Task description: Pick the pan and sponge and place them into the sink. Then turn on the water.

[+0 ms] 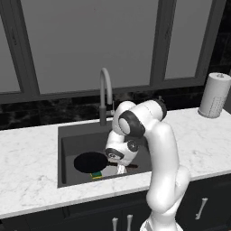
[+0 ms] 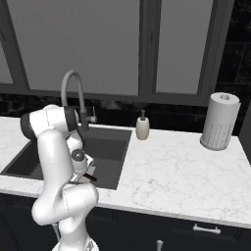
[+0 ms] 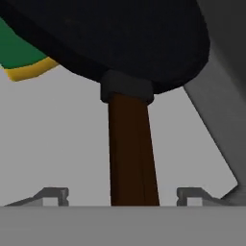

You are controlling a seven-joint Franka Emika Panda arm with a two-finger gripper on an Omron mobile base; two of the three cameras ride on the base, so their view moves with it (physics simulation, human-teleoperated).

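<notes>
The black pan (image 1: 90, 161) lies flat on the floor of the sink (image 1: 72, 135), its reddish-brown handle (image 1: 131, 166) pointing right. The green and yellow sponge (image 1: 97, 175) lies at the pan's front edge, partly under its rim; in the hand view the sponge (image 3: 21, 60) peeks out beside the pan (image 3: 120, 38). My gripper (image 1: 121, 168) hangs low in the sink over the handle. Seen from the hand, the gripper (image 3: 122, 196) is open, with the handle (image 3: 132, 153) between its fingertips (image 3: 53, 194) and a clear gap on each side. No water shows at the faucet (image 1: 106, 90).
White marble counter (image 1: 27, 162) surrounds the sink. A soap bottle (image 2: 142, 126) stands behind the sink's right corner. A paper towel roll (image 2: 220, 122) stands at the far right. Dark window frames rise behind the counter.
</notes>
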